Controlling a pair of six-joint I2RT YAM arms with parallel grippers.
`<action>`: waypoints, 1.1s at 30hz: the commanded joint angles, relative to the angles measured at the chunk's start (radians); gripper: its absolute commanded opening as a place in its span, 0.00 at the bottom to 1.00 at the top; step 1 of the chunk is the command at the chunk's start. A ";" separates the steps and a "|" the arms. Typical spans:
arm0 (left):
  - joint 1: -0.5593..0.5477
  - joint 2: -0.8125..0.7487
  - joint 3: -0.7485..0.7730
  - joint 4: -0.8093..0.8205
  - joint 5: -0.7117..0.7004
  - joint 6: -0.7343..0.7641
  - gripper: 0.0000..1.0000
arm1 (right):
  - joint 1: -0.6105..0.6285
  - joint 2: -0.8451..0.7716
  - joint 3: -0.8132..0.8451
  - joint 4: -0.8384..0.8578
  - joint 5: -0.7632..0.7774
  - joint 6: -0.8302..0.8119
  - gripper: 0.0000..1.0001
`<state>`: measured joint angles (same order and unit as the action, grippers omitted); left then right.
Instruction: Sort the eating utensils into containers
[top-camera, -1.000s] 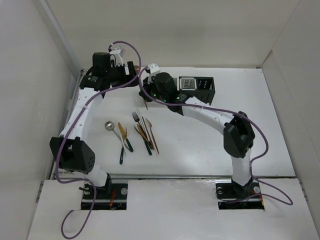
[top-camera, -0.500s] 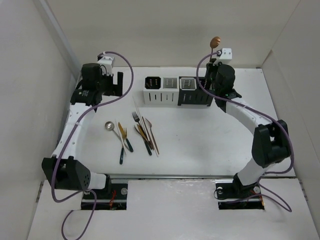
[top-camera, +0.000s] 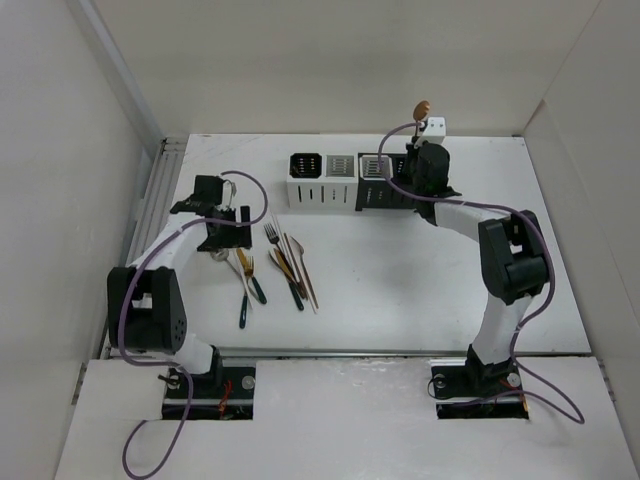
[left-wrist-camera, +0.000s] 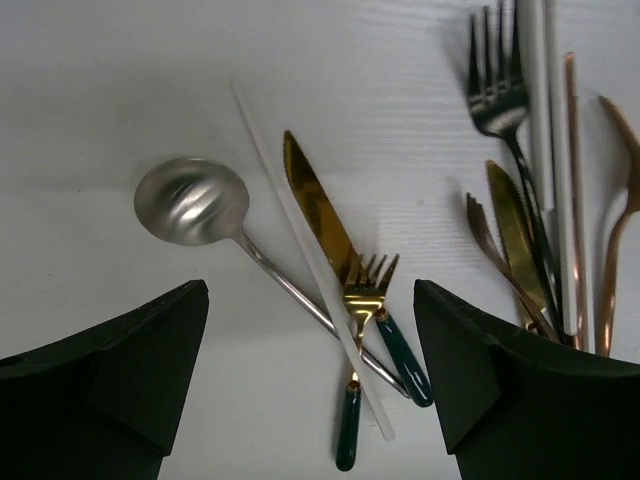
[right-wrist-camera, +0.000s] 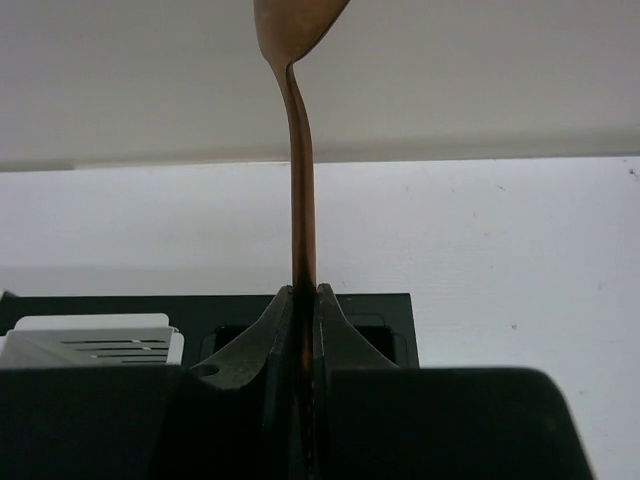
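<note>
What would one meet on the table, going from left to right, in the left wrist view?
silver spoon → long white stick → gold knife → gold fork with green handle → silver fork → two white sticks → thin copper stick → copper utensil at the right edge. The gold pieces below the silver fork overlap, so they are left out.

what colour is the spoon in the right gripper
Copper, a reddish brown; the spoon in the right gripper shows best in the right wrist view.

I count four boxes (top-camera: 322, 193), three forks (left-wrist-camera: 495, 75), two gold knives (left-wrist-camera: 315, 205), one silver spoon (left-wrist-camera: 190, 200) and two copper spoons (right-wrist-camera: 298, 130). The thin sticks (left-wrist-camera: 300, 235) overlap too much to count.
</note>
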<state>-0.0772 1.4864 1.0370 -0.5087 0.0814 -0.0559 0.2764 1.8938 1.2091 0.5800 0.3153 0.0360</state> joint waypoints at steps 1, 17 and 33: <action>0.059 0.041 -0.008 -0.010 0.004 -0.050 0.79 | 0.010 -0.025 0.007 0.152 0.033 -0.010 0.00; 0.100 0.229 0.021 -0.028 0.061 -0.070 0.66 | 0.144 -0.027 0.101 -0.193 0.367 0.027 0.09; 0.100 0.166 0.001 -0.028 0.050 -0.099 0.55 | 0.116 -0.133 0.084 -0.302 0.328 0.156 0.58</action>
<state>0.0216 1.7084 1.0531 -0.5209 0.1234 -0.1337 0.4000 1.8389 1.2915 0.2600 0.6487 0.1627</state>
